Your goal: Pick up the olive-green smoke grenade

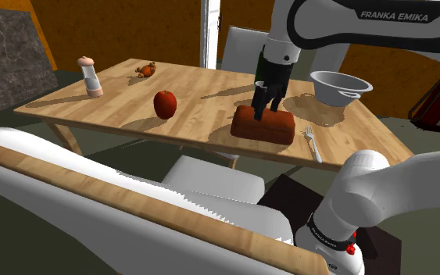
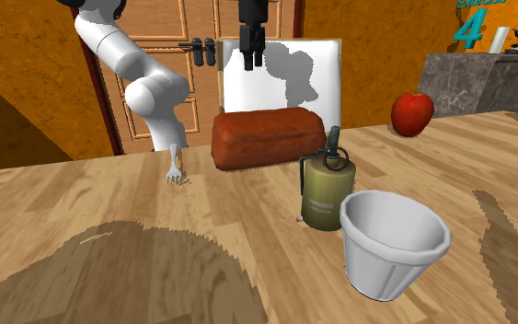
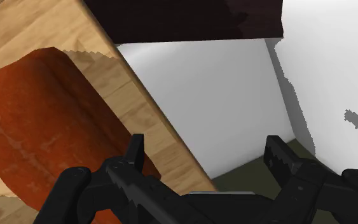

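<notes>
Approach step: end effector (image 1: 266, 108) hangs empty, fingers apart, above the brown loaf (image 2: 268, 136); grenade (image 2: 325, 193) stands upright on the tabletop (image 2: 109, 202) between loaf and white cup (image 2: 393, 241); next, shift across over it and lower

A home dining room: wooden table (image 1: 202, 117), white chairs (image 1: 210, 183).

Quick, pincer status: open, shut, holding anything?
Pincer: open, holding nothing; the grenade is not in it.
</notes>
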`<state>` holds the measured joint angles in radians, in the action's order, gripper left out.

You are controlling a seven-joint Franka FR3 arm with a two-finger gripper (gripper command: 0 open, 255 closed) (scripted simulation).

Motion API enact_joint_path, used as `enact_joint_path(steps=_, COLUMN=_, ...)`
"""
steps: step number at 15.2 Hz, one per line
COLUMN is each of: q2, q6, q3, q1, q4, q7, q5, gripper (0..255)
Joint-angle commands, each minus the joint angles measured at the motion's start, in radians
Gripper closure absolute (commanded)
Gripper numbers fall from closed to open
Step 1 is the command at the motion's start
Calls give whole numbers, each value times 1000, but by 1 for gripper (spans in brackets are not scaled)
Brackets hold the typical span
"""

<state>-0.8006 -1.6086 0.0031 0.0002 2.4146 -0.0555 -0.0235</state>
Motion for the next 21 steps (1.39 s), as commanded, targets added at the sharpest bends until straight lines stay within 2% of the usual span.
enact_joint_path(steps=1, q2=0, q6=0, q3=0, q1=0, q4=0, q7=0, q5=0, gripper=0)
enact_joint_path(steps=12, q2=212, q6=-112, q3=-241, q1=-50, q4=-106, q7=320, q5=139, gripper=0)
enact_joint_path(steps=17, q2=353, q6=-160, q3=-344, q1=-56, q4=-206, q7=467, q5=157, gripper=0)
enact_joint_path(steps=21, q2=484, q6=-190, q3=-422, q1=-56, q4=-310, q7=590, q5=141, gripper=0)
